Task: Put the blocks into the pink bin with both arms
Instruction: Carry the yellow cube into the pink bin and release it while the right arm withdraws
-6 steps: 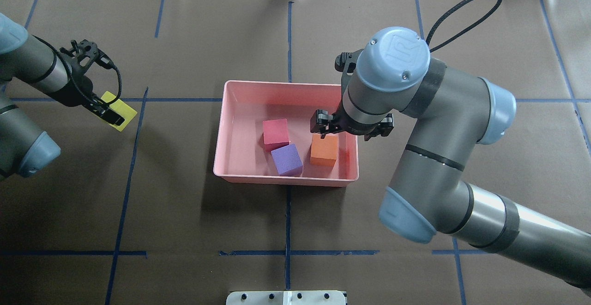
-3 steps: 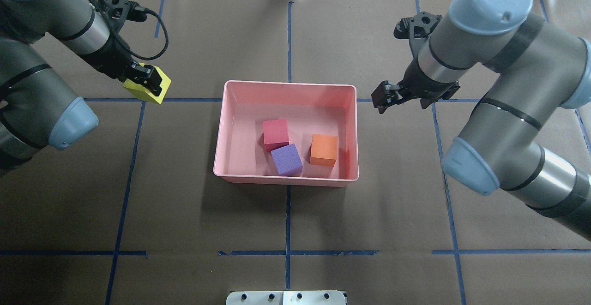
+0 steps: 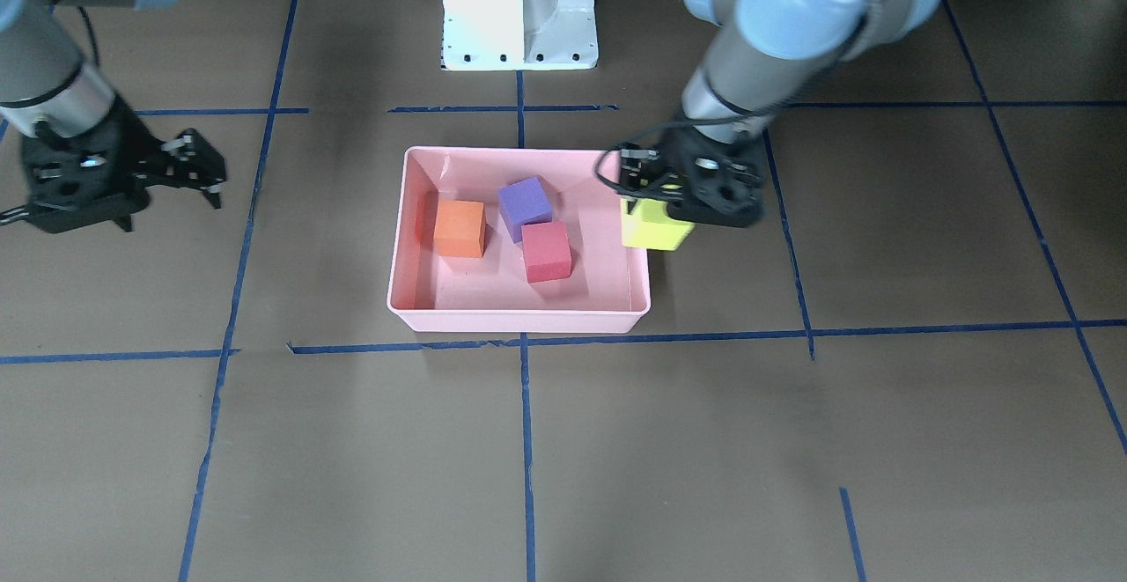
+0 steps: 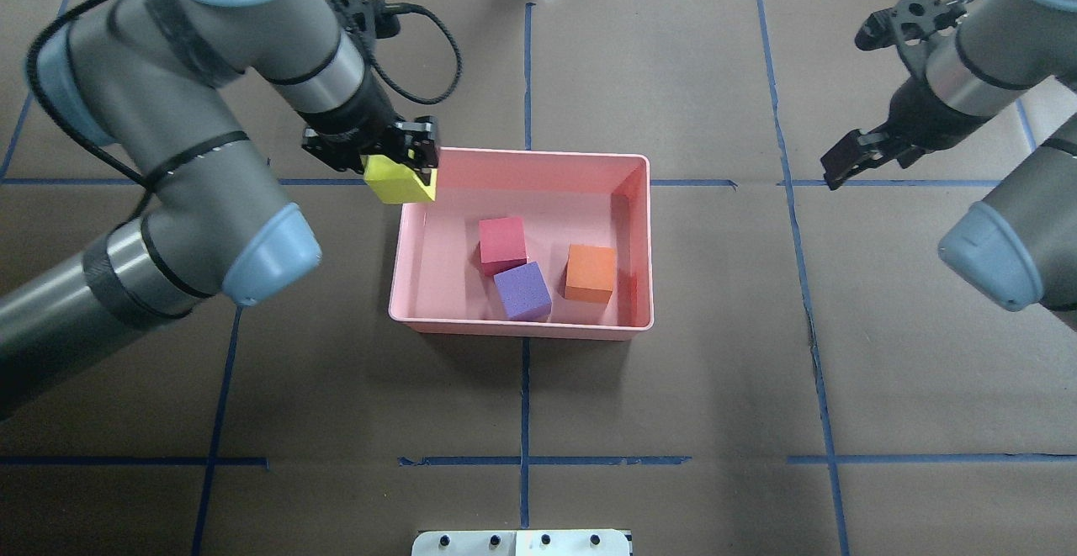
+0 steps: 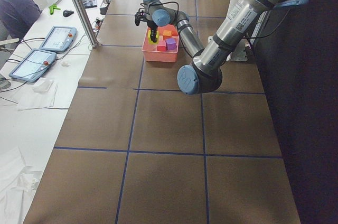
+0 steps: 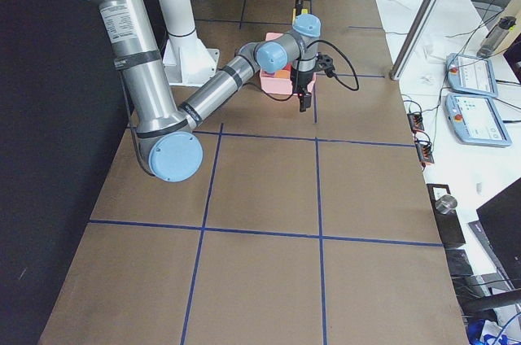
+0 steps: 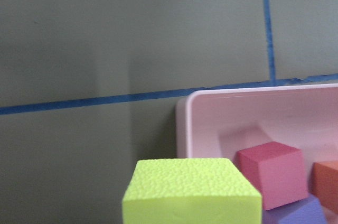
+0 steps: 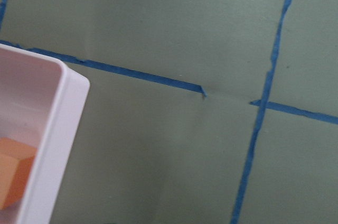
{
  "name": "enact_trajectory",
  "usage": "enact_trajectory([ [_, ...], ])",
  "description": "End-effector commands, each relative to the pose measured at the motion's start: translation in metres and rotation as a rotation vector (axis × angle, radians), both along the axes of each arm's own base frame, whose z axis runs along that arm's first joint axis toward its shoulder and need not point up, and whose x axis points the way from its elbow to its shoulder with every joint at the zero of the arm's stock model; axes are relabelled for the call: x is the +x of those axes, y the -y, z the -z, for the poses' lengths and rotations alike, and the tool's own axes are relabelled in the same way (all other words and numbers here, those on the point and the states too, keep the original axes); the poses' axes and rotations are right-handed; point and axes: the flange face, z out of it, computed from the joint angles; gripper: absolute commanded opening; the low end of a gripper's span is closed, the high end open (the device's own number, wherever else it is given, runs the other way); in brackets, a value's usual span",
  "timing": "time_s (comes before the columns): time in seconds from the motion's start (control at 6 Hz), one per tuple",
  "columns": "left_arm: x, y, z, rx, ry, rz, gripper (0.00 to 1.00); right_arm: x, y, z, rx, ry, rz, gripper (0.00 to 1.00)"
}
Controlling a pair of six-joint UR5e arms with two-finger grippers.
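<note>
The pink bin (image 4: 522, 154) (image 3: 519, 328) holds the red cube (image 4: 502, 240) (image 3: 546, 250), the purple cube (image 4: 522, 289) (image 3: 525, 203) and the orange cube (image 4: 590, 272) (image 3: 459, 228). My left gripper (image 4: 400, 167) (image 3: 678, 199) is shut on the yellow-green cube (image 4: 397, 186) (image 3: 653, 228) and holds it in the air at the bin's far left corner, over the rim. The left wrist view shows this cube (image 7: 193, 192) beside the bin's rim (image 7: 182, 113). My right gripper (image 4: 841, 171) (image 3: 207, 173) is open and empty, well to the right of the bin.
The white pedestal (image 3: 519, 10) stands at the robot's side of the table. Blue tape lines (image 4: 525, 405) cross the brown table cover. An operator (image 5: 21, 2) sits at a side desk with tablets (image 5: 58, 36).
My left gripper has lifted the yellow-green cube and carried it right, from the table's left to the bin's corner. My right gripper has pulled back from above the orange cube to the far right.
</note>
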Motion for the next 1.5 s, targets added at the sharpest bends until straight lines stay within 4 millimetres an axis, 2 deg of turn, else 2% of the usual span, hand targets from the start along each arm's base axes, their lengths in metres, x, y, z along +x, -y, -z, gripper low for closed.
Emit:
enact_trajectory([
  [0.0, 0.051, -0.026, 0.032, 0.021, 0.06, 0.091, 1.0, 0.046, -0.005, -0.039, 0.023, -0.021, 0.041, 1.0],
  [0.17, 0.051, -0.026, 0.017, 0.02, 0.076, 0.08, 1.0, 0.058, -0.006, -0.049, 0.023, -0.016, 0.052, 1.0],
  [0.33, 0.034, -0.031, 0.0, 0.102, 0.084, 0.022, 1.0, 0.08, -0.008, -0.063, 0.036, -0.019, 0.066, 1.0],
  [0.5, 0.005, -0.032, -0.031, 0.146, 0.095, -0.027, 1.0, 0.111, -0.015, -0.089, 0.052, -0.024, 0.098, 1.0],
  [0.67, -0.033, -0.016, -0.061, 0.188, 0.105, -0.077, 1.0, 0.15, -0.026, -0.119, 0.071, -0.023, 0.127, 1.0],
  [0.83, -0.077, 0.011, -0.091, 0.236, 0.119, -0.121, 1.0, 0.186, -0.049, -0.16, 0.077, -0.045, 0.168, 1.0],
  [1.0, -0.122, 0.031, -0.13, 0.262, 0.148, -0.148, 1.0, 0.227, -0.068, -0.193, 0.088, -0.056, 0.18, 1.0],
  [1.17, -0.164, 0.046, -0.17, 0.291, 0.196, -0.166, 1.0, 0.261, -0.091, -0.23, 0.07, -0.059, 0.184, 1.0],
  [1.33, -0.228, 0.06, -0.221, 0.305, 0.248, -0.174, 1.0, 0.285, -0.12, -0.266, 0.014, -0.033, 0.155, 1.0],
])
